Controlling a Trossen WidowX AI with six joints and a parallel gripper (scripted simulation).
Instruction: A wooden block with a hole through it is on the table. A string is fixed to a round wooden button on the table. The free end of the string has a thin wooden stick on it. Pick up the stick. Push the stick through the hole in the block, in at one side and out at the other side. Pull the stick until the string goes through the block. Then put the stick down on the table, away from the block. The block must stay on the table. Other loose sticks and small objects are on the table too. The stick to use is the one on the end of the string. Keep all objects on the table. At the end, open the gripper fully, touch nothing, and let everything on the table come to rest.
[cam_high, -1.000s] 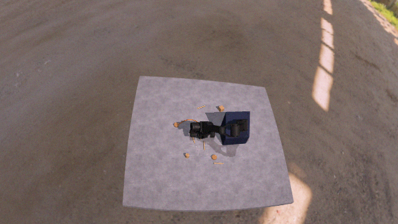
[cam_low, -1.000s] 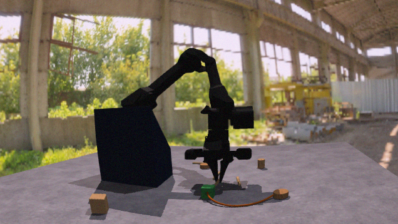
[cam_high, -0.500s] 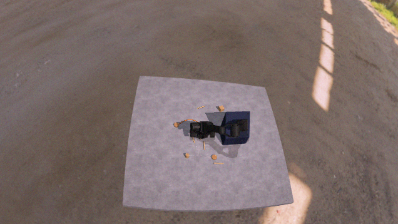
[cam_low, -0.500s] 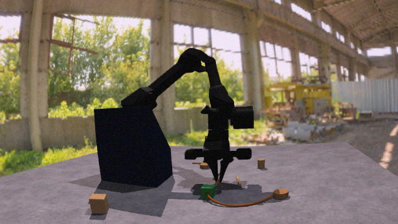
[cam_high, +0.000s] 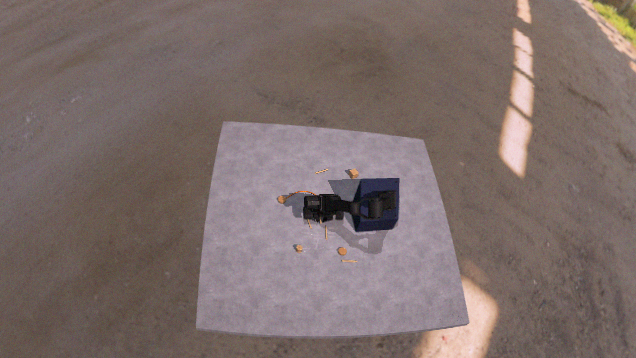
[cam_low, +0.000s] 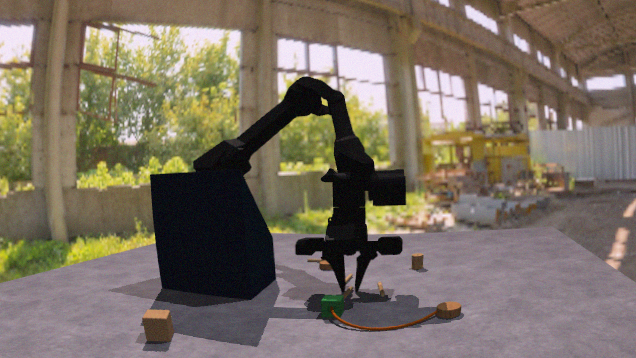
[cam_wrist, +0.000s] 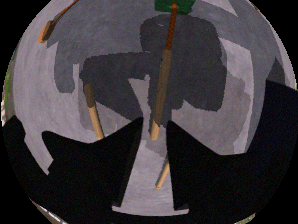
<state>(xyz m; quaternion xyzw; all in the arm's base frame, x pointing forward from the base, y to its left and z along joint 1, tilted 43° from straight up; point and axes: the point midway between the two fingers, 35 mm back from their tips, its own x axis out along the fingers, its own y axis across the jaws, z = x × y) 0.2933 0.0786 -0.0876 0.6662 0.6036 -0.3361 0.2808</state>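
The green block (cam_low: 332, 306) (cam_wrist: 162, 6) stands on the table. The orange string (cam_low: 395, 328) (cam_wrist: 171, 31) (cam_high: 302, 191) runs from the round button (cam_low: 449, 310) (cam_high: 282, 199) (cam_wrist: 45, 32) into one side of the block and shows again out of the opposite side, where it joins the stick (cam_wrist: 162, 85) (cam_low: 348, 292). The stick lies at the table, pointing away from the block. My gripper (cam_wrist: 154, 123) (cam_low: 350, 291) is partly open and low over the stick's far end, with a gap on both sides of the stick. The arm hides the block in the top view.
Loose sticks lie close on either side: one (cam_wrist: 95, 117) (cam_low: 381, 289) (cam_high: 309, 224) and another (cam_wrist: 162, 176) (cam_high: 326, 232). Farther off are a stick (cam_high: 349, 261), a stick (cam_high: 322, 171), a cube (cam_high: 354, 173) (cam_low: 158, 325), a disc (cam_high: 342, 251) and a small cylinder (cam_high: 299, 248) (cam_low: 417, 261).
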